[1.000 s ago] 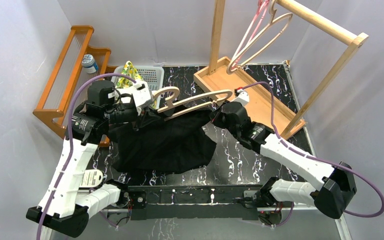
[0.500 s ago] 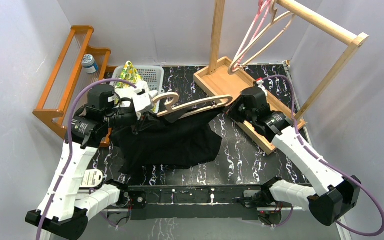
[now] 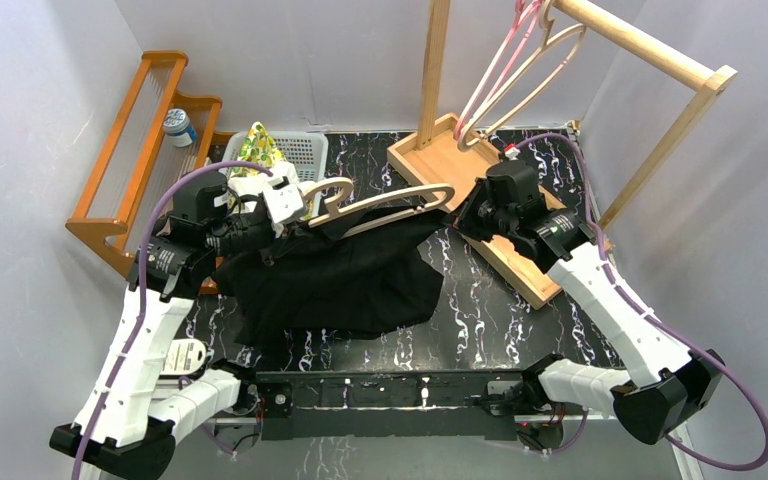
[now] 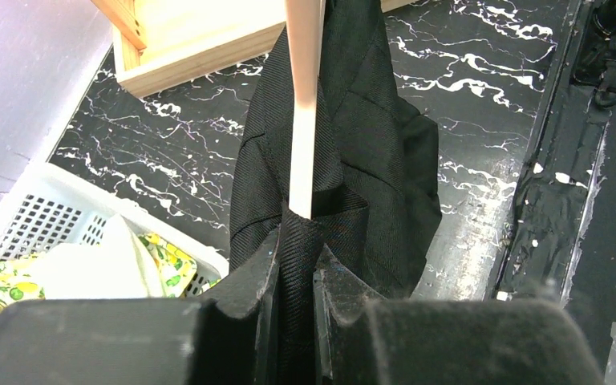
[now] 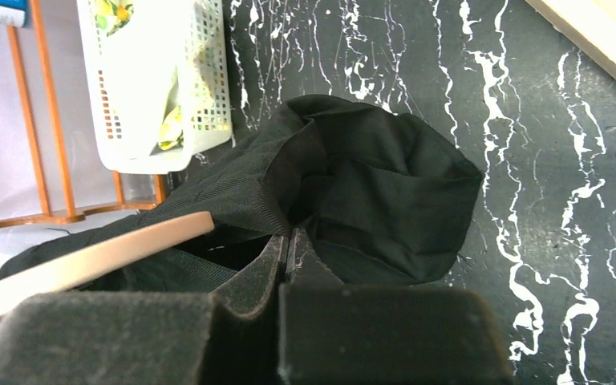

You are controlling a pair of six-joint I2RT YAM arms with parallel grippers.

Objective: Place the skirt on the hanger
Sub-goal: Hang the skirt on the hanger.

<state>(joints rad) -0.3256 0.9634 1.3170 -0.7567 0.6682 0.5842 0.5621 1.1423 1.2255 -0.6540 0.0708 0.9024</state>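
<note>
the left arm rises from the lower left of the frame and bends in toward the centre. the left pincer (image 4: 297,245) is clamped on a fold of the black skirt (image 3: 335,285), just under the wooden hanger (image 3: 385,205). the right arm climbs from the lower right and leans left. the right pincer (image 5: 289,247) is pressed together on the skirt's top edge. the skirt stretches between both pincers, its lower part spread on the desk (image 3: 485,310) mid-frame.
</note>
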